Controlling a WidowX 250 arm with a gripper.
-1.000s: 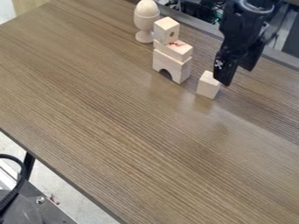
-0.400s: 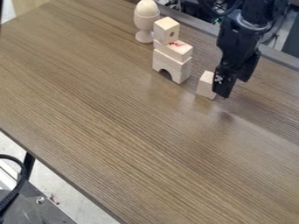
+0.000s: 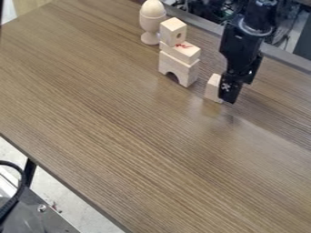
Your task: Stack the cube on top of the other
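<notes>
Glossy black arm with chunky segments, a rounded joint and small white markings low down.

Lists one brown, wood-grained table (image 3: 146, 132). Bears one stack of pale wood near the far edge: arched block (image 3: 182, 74) at base, flat block (image 3: 183, 51) with red marks above, holed cube (image 3: 173, 31) on top, toward the left end. Includes one wooden egg cup (image 3: 150, 22) with egg (image 3: 152, 7), just behind the stack. Adds one loose block (image 3: 212, 88), partly hidden behind a black gripper (image 3: 236, 90), upper right. Notes a black cable (image 3: 23, 186), lower left.
</notes>
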